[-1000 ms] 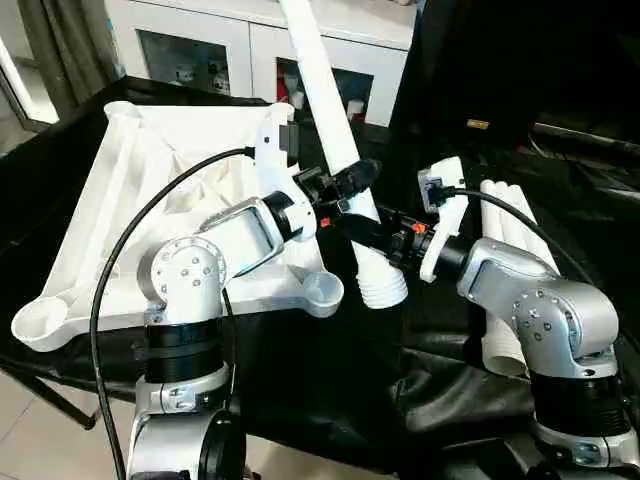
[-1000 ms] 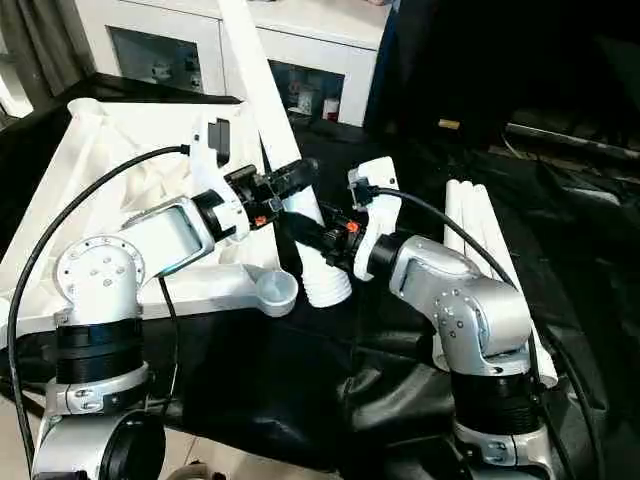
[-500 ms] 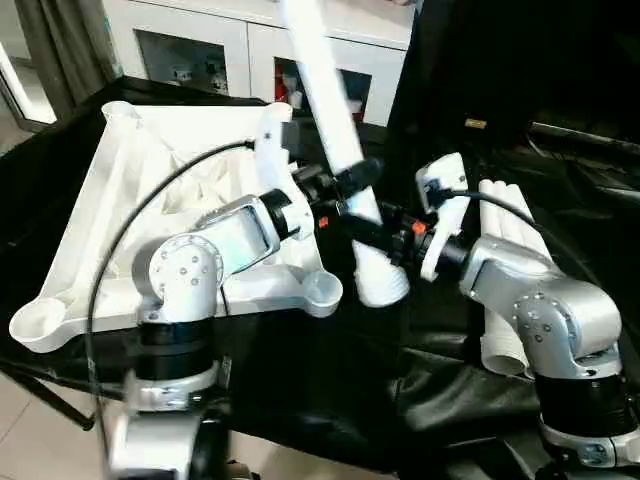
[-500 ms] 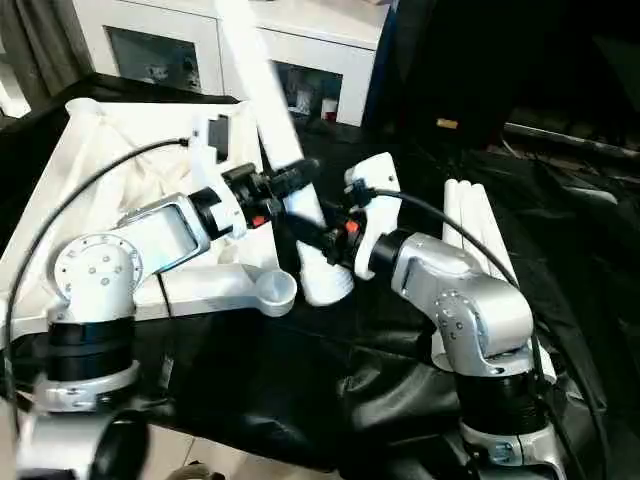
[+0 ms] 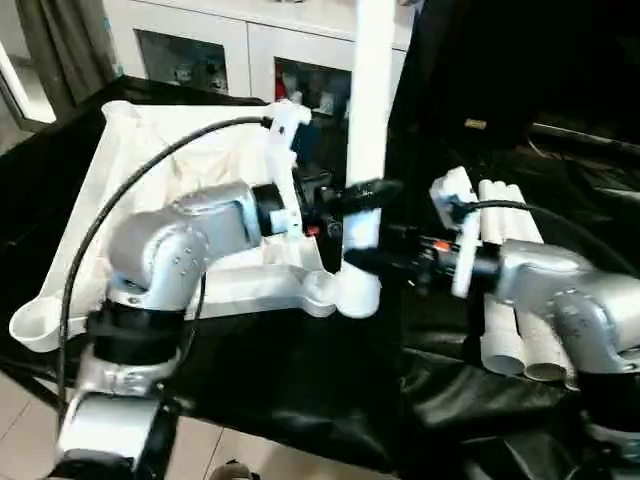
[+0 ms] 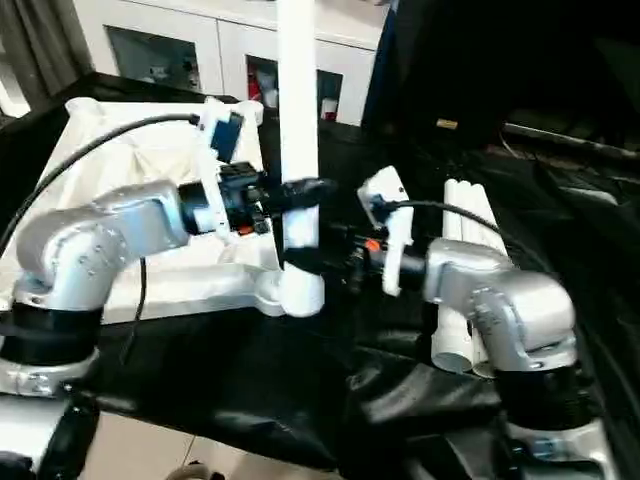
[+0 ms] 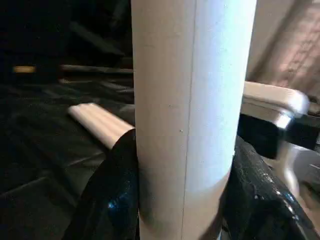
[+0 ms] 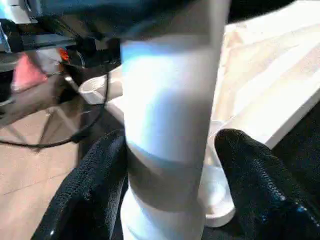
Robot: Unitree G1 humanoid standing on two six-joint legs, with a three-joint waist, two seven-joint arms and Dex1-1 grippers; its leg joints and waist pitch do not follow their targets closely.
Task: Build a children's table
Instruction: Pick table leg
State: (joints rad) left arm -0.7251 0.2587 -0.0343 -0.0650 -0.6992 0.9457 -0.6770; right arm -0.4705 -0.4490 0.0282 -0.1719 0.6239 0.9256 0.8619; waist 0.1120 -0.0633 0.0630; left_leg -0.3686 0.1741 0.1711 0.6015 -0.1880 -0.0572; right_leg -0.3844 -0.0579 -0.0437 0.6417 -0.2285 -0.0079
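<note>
Leg [image 5: 372, 110] stands close to upright, its thick ribbed end down at the near corner socket [image 5: 352, 295] of the upturned table top [image 5: 150, 160]. Whether the end is seated in the socket or only resting on its rim cannot be told.

Left claw [image 5: 352, 192] has the leg about a third of the way up from the socket end, black fingers [image 7: 112, 200] closed on either side of the tube and touching it. Firm hold, by the look of the left wrist view.

Right claw [image 5: 365, 262] sits just below the left one, fingers [image 8: 95, 185] straddling the same tube. Contact unclear: they stand round the leg, but gripping or merely loose about it cannot be told.

Three spare legs [image 5: 520, 290] lie side by side on the black-draped desk [image 5: 300, 400], beyond the right claw on its outer side.

Handling, as judged:
- Hollow white plastic tube: light, stiff, not fragile.
- Smooth, glossy and tapered, so likely to slip through the fingers under a downward push. Hold low, near the thick end, where the taper wedges against the pads.
- Long lever above the hold: the top will sway, so two holds close together near the socket steady it best.
- Table top is broad, ribbed and rigid; may slide on the cloth when the leg is pressed home.
</note>
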